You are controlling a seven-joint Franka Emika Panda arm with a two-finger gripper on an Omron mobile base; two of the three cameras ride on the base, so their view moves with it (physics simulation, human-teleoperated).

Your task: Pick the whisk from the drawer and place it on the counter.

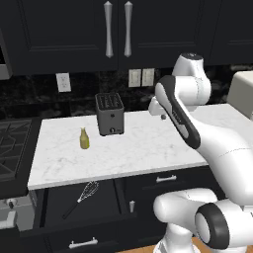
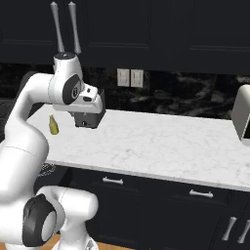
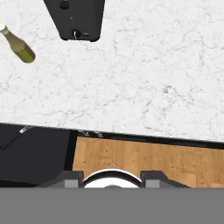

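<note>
The whisk (image 1: 81,197) lies slantwise in the open black drawer (image 1: 54,207) under the counter's left end, wire head toward the counter edge and black handle pointing forward-left. The white marble counter (image 1: 143,148) runs across the left base view. My gripper (image 2: 87,123) hangs high above the counter (image 2: 161,141), to the right of the toaster, pointing down. In the hand view its fingertips (image 3: 72,177) stand wide apart with nothing between them. There the drawer (image 3: 35,157) is the dark area at lower left, with a sliver of the whisk (image 3: 25,129) at the counter edge.
A dark toaster (image 1: 109,114) stands at the back of the counter, with a small yellow-green bottle (image 1: 84,138) to its left. The black stovetop (image 1: 12,148) borders the counter on the left. A white appliance (image 2: 241,119) sits at the far right. Wooden floor (image 3: 144,159) lies below.
</note>
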